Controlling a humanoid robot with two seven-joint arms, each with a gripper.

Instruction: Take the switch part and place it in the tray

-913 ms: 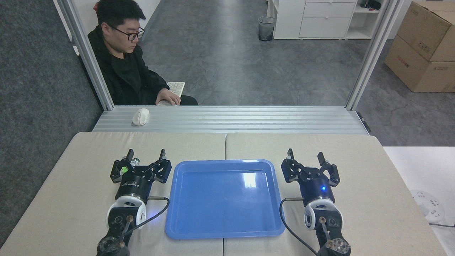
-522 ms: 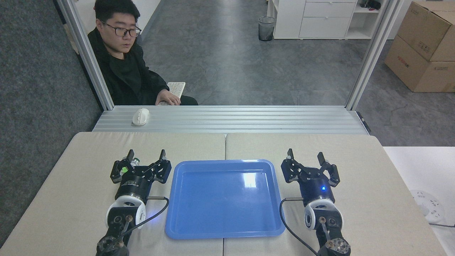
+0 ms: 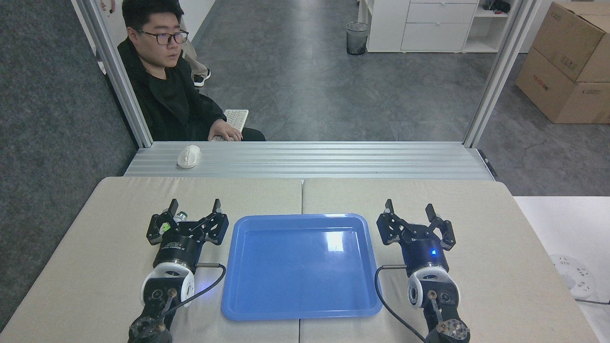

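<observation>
Two grippers sit beside the tray (image 3: 300, 305): left gripper (image 3: 194, 208), jaws apart, empty; right gripper (image 3: 410, 209), jaws apart, empty.

You'll find almost nothing readable. There's small white print on the black collar of the left arm (image 3: 177, 247), just behind the left gripper (image 3: 195, 210), but it's too small to make out. The cardboard boxes (image 3: 569, 57) at the far right carry dark printed marks and a reddish line of print on the side faces, also illegible at this size. The keyboard (image 3: 235, 118) under the person's hand (image 3: 225, 129) shows keys but no legible letters. No readable text on the tray (image 3: 300, 312), mouse (image 3: 188, 156), bin (image 3: 357, 38) or cabinet (image 3: 433, 24).
</observation>
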